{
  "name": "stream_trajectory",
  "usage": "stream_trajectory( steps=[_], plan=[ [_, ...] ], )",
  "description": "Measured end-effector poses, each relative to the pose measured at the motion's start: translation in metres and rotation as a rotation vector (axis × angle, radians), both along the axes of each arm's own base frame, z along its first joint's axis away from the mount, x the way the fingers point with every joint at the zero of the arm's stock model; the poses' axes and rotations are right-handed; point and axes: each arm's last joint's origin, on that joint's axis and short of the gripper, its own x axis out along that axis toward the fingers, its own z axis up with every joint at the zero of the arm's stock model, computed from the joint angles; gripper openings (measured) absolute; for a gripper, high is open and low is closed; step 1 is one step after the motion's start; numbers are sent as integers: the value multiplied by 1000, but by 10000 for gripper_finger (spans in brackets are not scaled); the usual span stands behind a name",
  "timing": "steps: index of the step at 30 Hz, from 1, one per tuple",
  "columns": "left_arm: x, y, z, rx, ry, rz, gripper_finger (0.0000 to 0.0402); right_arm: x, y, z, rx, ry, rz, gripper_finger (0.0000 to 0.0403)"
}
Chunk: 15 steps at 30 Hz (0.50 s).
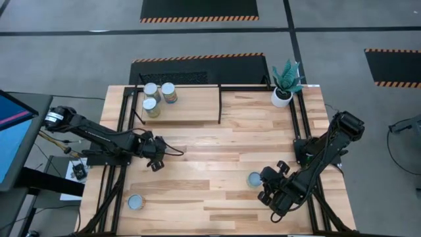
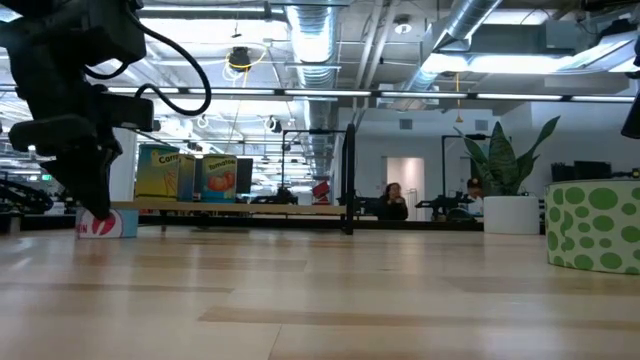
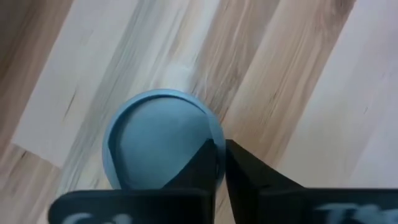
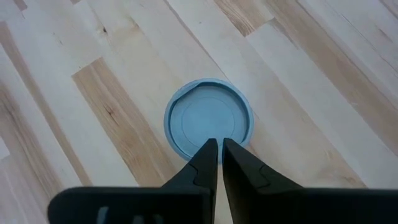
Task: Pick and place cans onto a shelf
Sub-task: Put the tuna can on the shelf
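Three cans (image 1: 158, 96) stand on the shelf (image 1: 191, 110) at the far left. My left gripper (image 1: 156, 160) is shut, low over a can with a red and white label (image 2: 103, 226) that stands on the table. That can's blue top (image 3: 155, 140) shows in the left wrist view, and the gripper hides it in the high view. My right gripper (image 1: 266, 191) is slightly open and hovers above a green-dotted can (image 1: 254, 179) standing on the table at the near right; its top (image 4: 208, 121) shows in the right wrist view. Another can (image 1: 135, 202) stands at the near left. My left gripper's shut fingertips (image 3: 214, 155) point down over the near edge of the can's blue top (image 3: 186, 168). I cannot tell whether they touch it. The can stands upright on the table.
A white plant pot (image 1: 282, 97) stands at the far right corner. Black rails (image 1: 220, 102) frame the shelf. Bare planks lie between the two grippers. People sit in the room beyond the table (image 2: 392, 200).
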Motion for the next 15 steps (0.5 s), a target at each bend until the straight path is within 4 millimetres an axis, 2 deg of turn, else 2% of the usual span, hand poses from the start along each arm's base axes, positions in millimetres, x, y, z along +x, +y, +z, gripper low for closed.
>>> stream_trajectory(
  steps=[4, 11, 15],
  plan=[
    [5, -1, 4, 9, -29, -36, 3, 0, 0, 0, -7, 4, 13, 49],
    [28, -4, 40, 72, -151, -135, 2, 0, 0, 0, -8, 6, 18, 49],
    [40, 7, 59, 149, -200, -163, 1, 0, 0, 0, -8, 6, 18, 49]
  ],
)
